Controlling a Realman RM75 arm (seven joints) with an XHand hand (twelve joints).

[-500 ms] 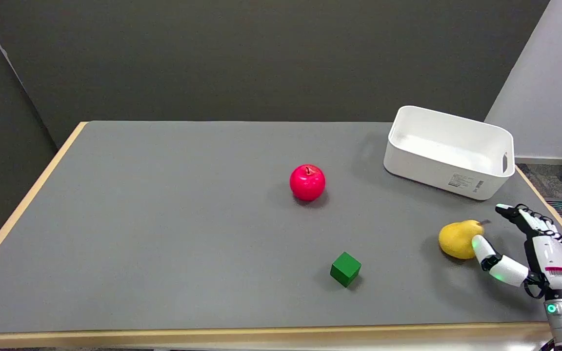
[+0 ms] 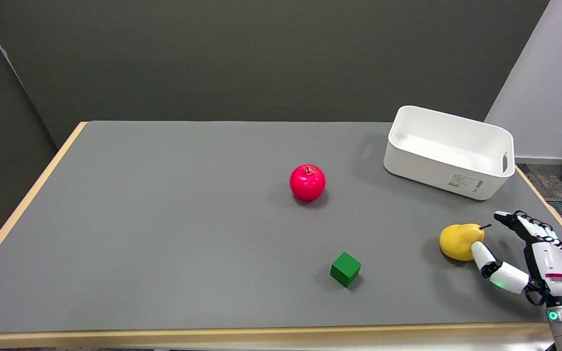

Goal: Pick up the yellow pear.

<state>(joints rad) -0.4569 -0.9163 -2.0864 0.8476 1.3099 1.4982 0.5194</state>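
Counter: a wide grey counter (image 2: 173,234) with a pale wooden edge carries everything here.
Bin: a white rectangular plastic bin (image 2: 449,152) stands at the far right of the counter, with a small printed label on its near wall.
My right hand: my black-and-white right hand (image 2: 530,256) reaches in from the lower right corner, fingers spread apart and holding nothing. My white thumb tip lies against the near right side of the pear; my other fingers stretch out past its stem end, apart from the fruit.
Pear: the smooth yellow pear (image 2: 458,240) lies on its side on the counter near the right edge, in front of the bin, its dark stem pointing right toward my fingers.
Apple: a glossy red apple (image 2: 307,182) sits upright near the middle of the counter, well apart from the pear.
Cube: a small green cube (image 2: 345,268) rests on the counter, nearer than the apple and left of the pear.
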